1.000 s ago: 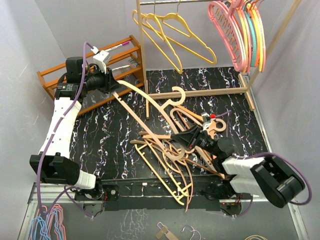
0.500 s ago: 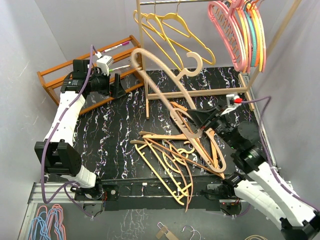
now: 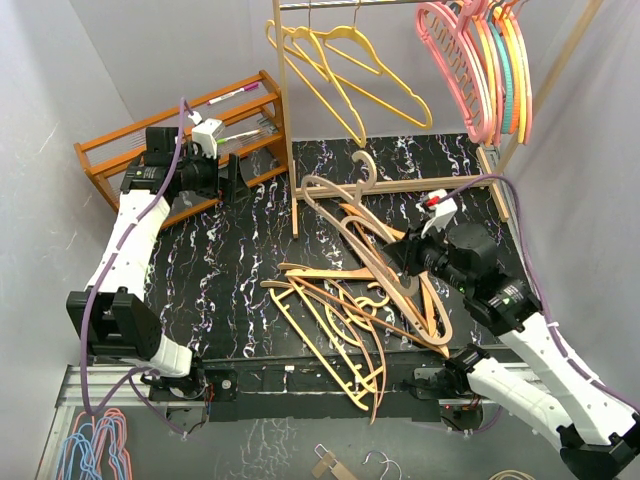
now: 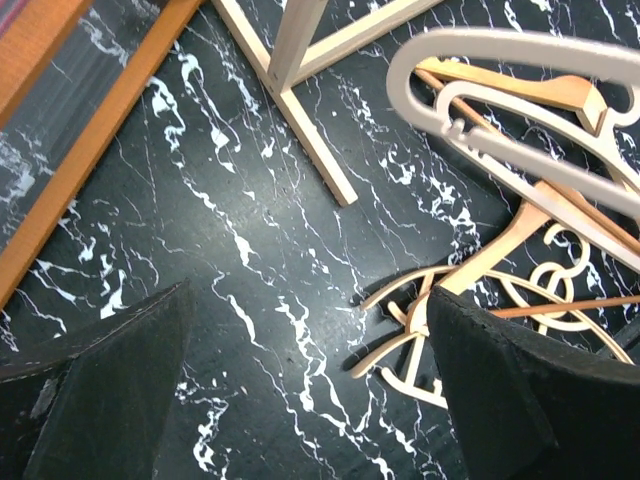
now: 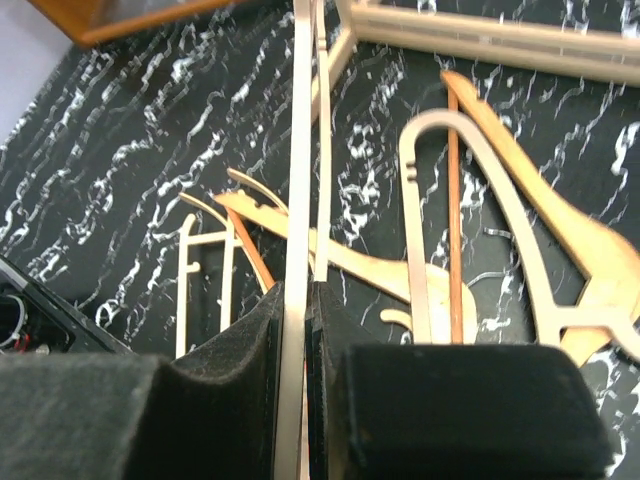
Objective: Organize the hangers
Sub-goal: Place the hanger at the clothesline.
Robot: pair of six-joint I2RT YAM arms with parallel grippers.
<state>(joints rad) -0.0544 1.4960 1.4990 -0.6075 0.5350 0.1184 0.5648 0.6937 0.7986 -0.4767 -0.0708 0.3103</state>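
Two claws. The right claw (image 5: 298, 305) is clenched on one pale hanger (image 5: 298, 180), lifted over the pile just in front of the pale wooden frame (image 3: 288, 130). That pile of wooden hangers (image 3: 345, 315) is a tangle, six-ish, can't count properly. The left claw (image 4: 310, 385) is gaping and empty, left of the frame's post. On the frame's rail: two yellow hangers (image 3: 342, 40), plus a tight pink-orange-teal bunch (image 3: 470, 75). One slatted shelf rack (image 3: 180, 108) sits left of the frame. The worktop (image 3: 220, 270) is black marble-look, the walls plain pale grey.
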